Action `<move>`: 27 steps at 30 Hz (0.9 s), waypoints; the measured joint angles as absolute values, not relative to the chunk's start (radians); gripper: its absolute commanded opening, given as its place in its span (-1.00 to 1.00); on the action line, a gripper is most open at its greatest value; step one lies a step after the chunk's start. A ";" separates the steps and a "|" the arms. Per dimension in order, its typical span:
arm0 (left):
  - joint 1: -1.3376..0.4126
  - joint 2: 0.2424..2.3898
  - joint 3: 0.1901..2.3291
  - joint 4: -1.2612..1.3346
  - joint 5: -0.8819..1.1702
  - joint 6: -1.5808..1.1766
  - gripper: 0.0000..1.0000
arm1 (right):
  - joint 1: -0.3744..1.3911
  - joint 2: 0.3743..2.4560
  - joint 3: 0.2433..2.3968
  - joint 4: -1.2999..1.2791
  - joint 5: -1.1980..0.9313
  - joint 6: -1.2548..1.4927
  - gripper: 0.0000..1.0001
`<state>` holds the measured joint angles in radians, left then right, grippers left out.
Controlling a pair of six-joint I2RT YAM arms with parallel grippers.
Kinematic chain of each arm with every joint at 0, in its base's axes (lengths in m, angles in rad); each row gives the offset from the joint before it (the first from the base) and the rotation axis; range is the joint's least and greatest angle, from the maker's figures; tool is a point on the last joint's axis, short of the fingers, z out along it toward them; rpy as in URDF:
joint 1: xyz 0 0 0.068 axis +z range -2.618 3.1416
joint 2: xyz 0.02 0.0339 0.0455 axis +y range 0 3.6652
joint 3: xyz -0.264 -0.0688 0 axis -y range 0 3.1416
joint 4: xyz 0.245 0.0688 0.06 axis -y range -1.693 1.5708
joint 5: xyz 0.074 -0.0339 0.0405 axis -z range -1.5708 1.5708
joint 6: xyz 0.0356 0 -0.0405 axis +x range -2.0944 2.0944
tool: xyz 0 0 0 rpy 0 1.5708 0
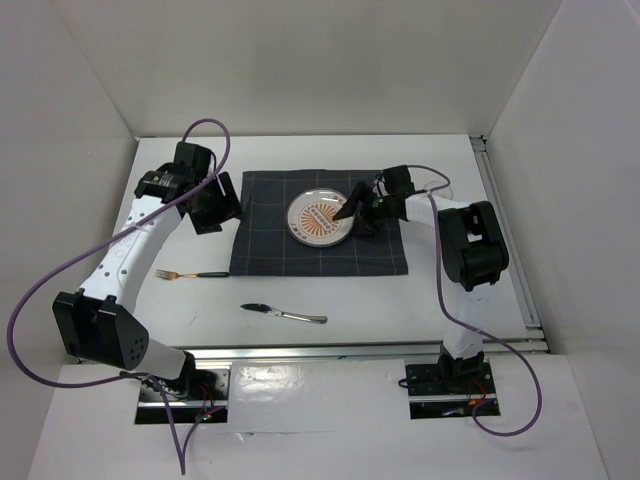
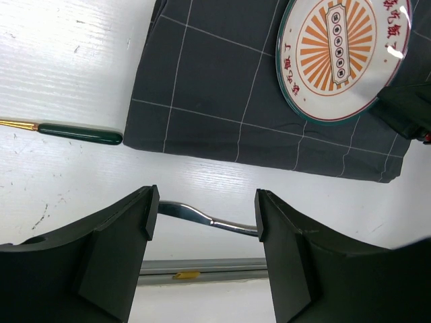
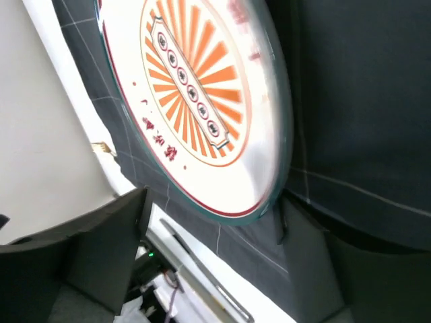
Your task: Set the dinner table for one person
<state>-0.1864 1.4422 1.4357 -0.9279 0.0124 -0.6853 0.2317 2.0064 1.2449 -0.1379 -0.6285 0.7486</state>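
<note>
Right now, your counter (image 1: 450, 290) fills the top view as the white surface under both arms. A dark grid cloth (image 1: 270, 245) lies at its middle, with a plate (image 1: 318, 218) at the cloth's centre. Only that view gives you the whole fork (image 1: 190, 274) left of the cloth and the whole knife (image 1: 285, 314) nearer the bases, both on bare counter and apart from each other. Your left wrist camera cuts the fork down to its green handle just beside the cloth's edge. It also shows part of the knife through the gap of the left gripper (image 2: 205, 208), whose jaws are wide apart and hold nothing. Your right wrist camera alone shows the sunburst plate's rim lying between the jaws of the right gripper (image 3: 214, 215). They stand well apart and clamp nothing. One finger is clear of the plate and the other is at its rim; you cannot tell whether it touches. From above, that gripper reaches over the plate's right edge.
</note>
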 measured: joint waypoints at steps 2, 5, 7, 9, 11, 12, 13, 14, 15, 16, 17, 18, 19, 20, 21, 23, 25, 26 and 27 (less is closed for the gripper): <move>-0.186 1.442 1.435 -0.928 0.012 -0.685 0.52 | 0.248 2.005 1.267 -0.149 -0.594 0.738 0.71; -0.186 1.442 1.435 -0.927 0.024 -0.685 0.52 | 0.268 2.003 1.301 -0.200 -0.534 0.719 0.71; -0.186 1.442 1.435 -0.922 0.034 -0.684 0.52 | 0.279 1.995 1.332 -0.244 -0.496 0.704 0.74; -0.186 1.442 1.435 -0.918 0.042 -0.684 0.52 | 0.284 1.972 1.370 -0.297 -0.443 0.684 0.81; -0.186 1.442 1.435 -0.916 0.046 -0.684 0.52 | 0.286 1.941 1.419 -0.356 -0.382 0.660 0.83; -0.186 1.442 1.435 -0.915 0.049 -0.683 0.52 | 0.286 1.925 1.447 -0.382 -0.347 0.647 0.83; -0.186 1.442 1.435 -0.915 0.049 -0.682 0.52 | 0.286 1.904 1.477 -0.410 -0.305 0.635 0.83; -0.186 1.442 1.435 -0.915 0.049 -0.682 0.52 | 0.286 1.883 1.501 -0.433 -0.271 0.625 0.83; -0.186 1.442 1.435 -0.914 0.049 -0.682 0.52 | 0.283 1.860 1.519 -0.455 -0.241 0.613 0.83; -0.186 1.442 1.435 -0.914 0.049 -0.681 0.52 | 0.278 1.830 1.538 -0.478 -0.211 0.600 0.83; -0.186 1.443 1.435 -0.913 0.049 -0.680 0.52 | 0.271 1.803 1.549 -0.494 -0.188 0.590 0.83; -0.186 1.443 1.435 -0.913 0.049 -0.680 0.52 | 0.259 1.777 1.556 -0.507 -0.170 0.581 0.74; -0.186 1.444 1.435 -0.912 0.049 -0.680 0.52 | 0.244 1.752 1.557 -0.517 -0.154 0.574 0.70; -0.186 1.444 1.435 -0.912 0.049 -0.680 0.52 | 0.221 1.727 1.557 -0.530 -0.142 0.567 0.66; -0.186 1.446 1.435 -0.912 0.050 -0.680 0.52 | 0.194 1.703 1.555 -0.541 -0.131 0.560 0.61; -0.186 1.452 1.435 -0.912 0.051 -0.680 0.52 | 0.111 1.652 1.529 -0.548 -0.117 0.548 0.58; -0.186 1.457 1.435 -0.912 0.052 -0.679 0.52 | 0.016 1.624 1.512 -0.560 -0.103 0.535 0.61; -0.186 1.459 1.435 -0.912 0.053 -0.677 0.52 | -0.024 1.620 1.510 -0.569 -0.088 0.529 0.69; -0.186 1.460 1.435 -0.912 0.053 -0.677 0.52 | -0.067 1.620 1.510 -0.576 -0.076 0.524 0.72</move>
<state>-0.1864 1.4601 1.4349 -0.9119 0.0532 -0.6765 -0.0669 1.6203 1.5101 -0.5762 -0.0765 0.5236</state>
